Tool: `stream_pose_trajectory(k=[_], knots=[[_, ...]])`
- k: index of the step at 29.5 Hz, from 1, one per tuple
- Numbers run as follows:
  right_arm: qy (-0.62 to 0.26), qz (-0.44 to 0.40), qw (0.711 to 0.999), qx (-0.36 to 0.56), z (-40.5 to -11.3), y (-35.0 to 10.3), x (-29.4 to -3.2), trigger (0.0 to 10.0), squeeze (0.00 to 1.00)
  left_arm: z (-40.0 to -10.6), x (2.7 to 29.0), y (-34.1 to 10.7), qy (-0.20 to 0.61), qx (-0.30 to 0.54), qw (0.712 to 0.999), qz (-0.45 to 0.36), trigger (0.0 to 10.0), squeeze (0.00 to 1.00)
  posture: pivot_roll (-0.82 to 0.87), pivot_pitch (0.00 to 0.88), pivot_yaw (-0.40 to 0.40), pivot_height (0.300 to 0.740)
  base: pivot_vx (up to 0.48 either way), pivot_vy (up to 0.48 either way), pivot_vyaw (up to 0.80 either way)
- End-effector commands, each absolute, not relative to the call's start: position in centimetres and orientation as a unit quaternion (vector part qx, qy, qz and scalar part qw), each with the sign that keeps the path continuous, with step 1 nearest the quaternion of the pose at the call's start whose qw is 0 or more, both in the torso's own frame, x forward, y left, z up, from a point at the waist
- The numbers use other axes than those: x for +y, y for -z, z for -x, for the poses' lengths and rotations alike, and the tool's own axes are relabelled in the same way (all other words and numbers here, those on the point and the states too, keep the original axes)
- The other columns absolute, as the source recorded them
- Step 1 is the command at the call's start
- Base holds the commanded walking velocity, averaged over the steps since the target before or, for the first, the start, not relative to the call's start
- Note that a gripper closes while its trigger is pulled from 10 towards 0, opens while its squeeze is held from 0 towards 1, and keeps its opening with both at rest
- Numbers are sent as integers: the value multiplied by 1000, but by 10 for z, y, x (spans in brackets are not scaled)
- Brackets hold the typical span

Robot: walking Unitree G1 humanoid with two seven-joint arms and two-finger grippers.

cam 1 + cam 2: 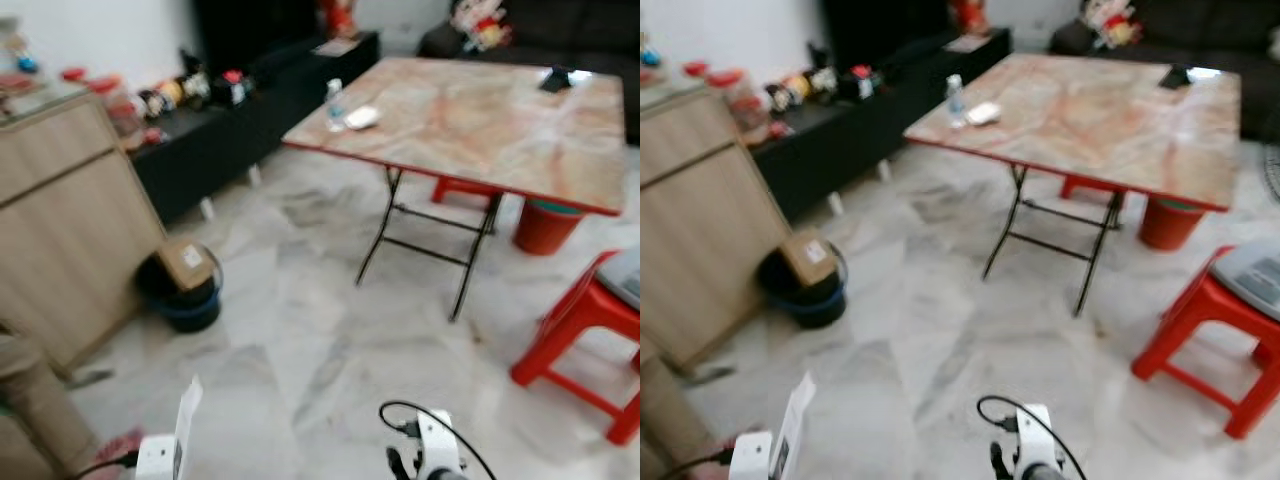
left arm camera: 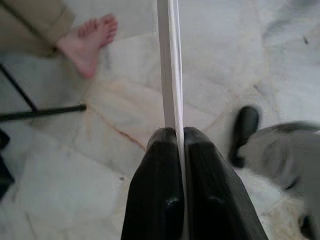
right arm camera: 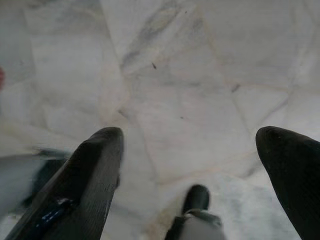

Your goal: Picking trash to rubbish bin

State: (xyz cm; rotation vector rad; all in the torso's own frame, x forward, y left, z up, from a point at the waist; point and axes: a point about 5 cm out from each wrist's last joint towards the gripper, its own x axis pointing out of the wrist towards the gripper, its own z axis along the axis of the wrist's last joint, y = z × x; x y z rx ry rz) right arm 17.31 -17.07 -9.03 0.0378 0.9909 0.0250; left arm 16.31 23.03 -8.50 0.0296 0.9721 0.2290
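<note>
My left gripper (image 2: 179, 132) is shut on a thin white piece of trash (image 2: 170, 60), seen edge-on in the left wrist view. In the eye views the same white piece (image 1: 187, 412) sticks up from my left wrist at the bottom left. A dark round bin (image 1: 187, 295) stands on the floor beside the wooden cabinet, with a brown cardboard box (image 1: 186, 263) resting on its top. It is some way ahead of me and to the left. My right gripper (image 3: 192, 150) hangs open over bare marble floor, nothing between its fingers (image 3: 95, 165).
A folding table (image 1: 470, 120) stands ahead right, with a water bottle (image 1: 335, 103) and a small white thing (image 1: 362, 117) on it. Beneath it is a red bucket (image 1: 545, 225). A red stool (image 1: 590, 330) stands right. A person's bare foot (image 2: 90, 40) is near my left side.
</note>
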Motion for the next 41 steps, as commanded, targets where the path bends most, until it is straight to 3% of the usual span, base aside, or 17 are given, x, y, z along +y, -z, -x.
stream_pose_trajectory(k=[1,7,17,41], knots=[[-26,-21,884,467,-181,87,-160,10000,0,-162,234,85,-111,469,876,-23,10000,0,25,0,60,740,0,0,750],[-26,-18,885,464,-183,86,-162,10000,0,-165,231,84,-107,467,877,-23,10000,0,20,0,55,740,0,0,665],[-28,-44,891,451,-188,84,-158,10000,0,-166,230,84,-105,462,880,-28,10000,0,19,0,54,740,0,0,0],[-24,-36,891,453,-185,85,-158,10000,0,-169,232,82,-95,457,883,-43,10000,0,30,0,69,740,330,0,117]])
